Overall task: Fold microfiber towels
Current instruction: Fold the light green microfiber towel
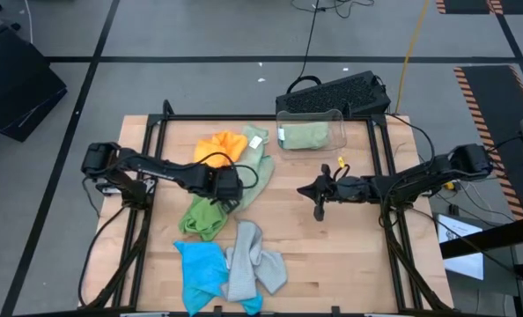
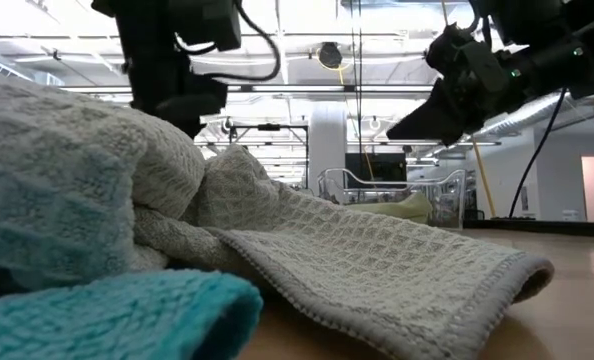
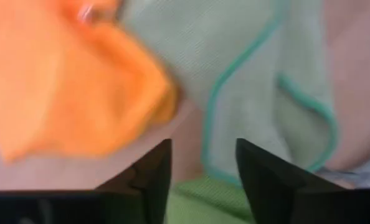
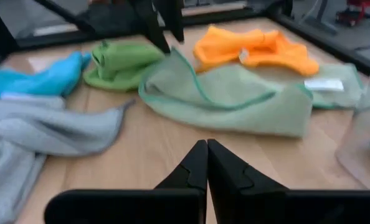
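Fingers apart on the left gripper (image 3: 200, 180), nothing between them, poised over the loose heap where the orange towel (image 1: 222, 145) meets the pale green towel (image 1: 260, 163), the bright green towel (image 1: 204, 216) just below. The blue towel (image 1: 200, 269) and grey towel (image 1: 253, 260) lie nearer the table's front edge. The right gripper (image 4: 207, 168) waits pinched shut, empty, well apart. These cloths look light, limp and likely to bunch, so a hemmed corner seems the place to pinch.
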